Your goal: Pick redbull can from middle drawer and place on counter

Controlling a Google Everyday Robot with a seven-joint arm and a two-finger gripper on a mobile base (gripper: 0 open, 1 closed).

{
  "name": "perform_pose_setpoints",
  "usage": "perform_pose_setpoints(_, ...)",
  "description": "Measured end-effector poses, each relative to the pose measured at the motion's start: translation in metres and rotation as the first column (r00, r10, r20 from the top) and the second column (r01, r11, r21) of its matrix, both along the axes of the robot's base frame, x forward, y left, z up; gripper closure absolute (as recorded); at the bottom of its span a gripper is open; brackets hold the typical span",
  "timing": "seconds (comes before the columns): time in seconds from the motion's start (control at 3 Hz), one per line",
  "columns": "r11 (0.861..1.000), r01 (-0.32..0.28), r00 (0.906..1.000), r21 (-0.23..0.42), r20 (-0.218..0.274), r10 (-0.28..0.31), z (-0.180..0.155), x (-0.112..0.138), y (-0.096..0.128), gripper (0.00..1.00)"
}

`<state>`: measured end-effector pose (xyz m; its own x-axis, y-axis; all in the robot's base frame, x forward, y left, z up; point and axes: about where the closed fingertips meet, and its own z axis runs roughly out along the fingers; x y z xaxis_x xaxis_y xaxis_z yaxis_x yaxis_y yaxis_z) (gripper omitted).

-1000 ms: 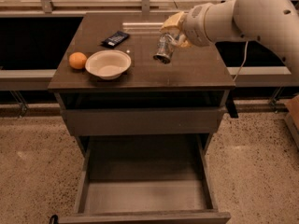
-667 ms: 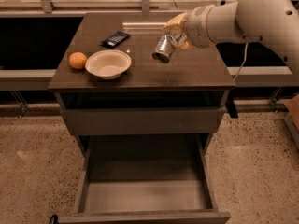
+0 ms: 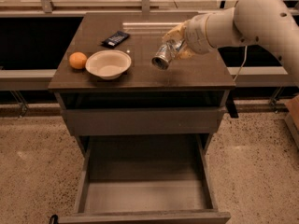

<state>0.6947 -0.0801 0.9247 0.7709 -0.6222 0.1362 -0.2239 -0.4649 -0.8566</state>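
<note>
Speckled stone flooring lay round the grey cabinet. Above its top I had the slim silver-and-blue metal redbull can (image 3: 162, 58) held over the right half of the dark brown glossy counter (image 3: 205, 74), about midway between back and front edges. In the last second the can had tipped from slanted to more steeply slanted, with its round end turned toward the front-left corner. It had also sunk a little toward the slab, though I could not tell if it touched.

The two-finger gripper (image 3: 176, 45) was clenched on the can's upper end, and the white arm (image 3: 261, 17) reached in over the right edge. Below, the wide dark-grey middle drawer (image 3: 82, 190) stood pulled out, with no can in it.

I judged the pick done and only the set-down left. Tilted like that, the can might roll on release. The white bowl (image 3: 108, 64), the orange fruit (image 3: 78, 60) and the flat dark packet (image 3: 115, 38) sat on the left half, well apart from it.
</note>
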Motion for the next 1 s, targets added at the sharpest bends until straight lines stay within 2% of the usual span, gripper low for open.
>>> perform_pose_setpoints(0.33, 1.0, 0.018, 0.9967, 0.024, -0.08, -0.016, -0.022, -0.002, -0.001, 1.0)
perform_pose_setpoints(0.67, 0.999, 0.032, 0.9912, 0.031, -0.129, -0.027, -0.037, -0.004, -0.002, 1.0)
perform_pose_setpoints(1.0, 0.999, 0.028, 0.9911, 0.032, -0.131, -0.024, -0.039, -0.004, 0.0, 0.82)
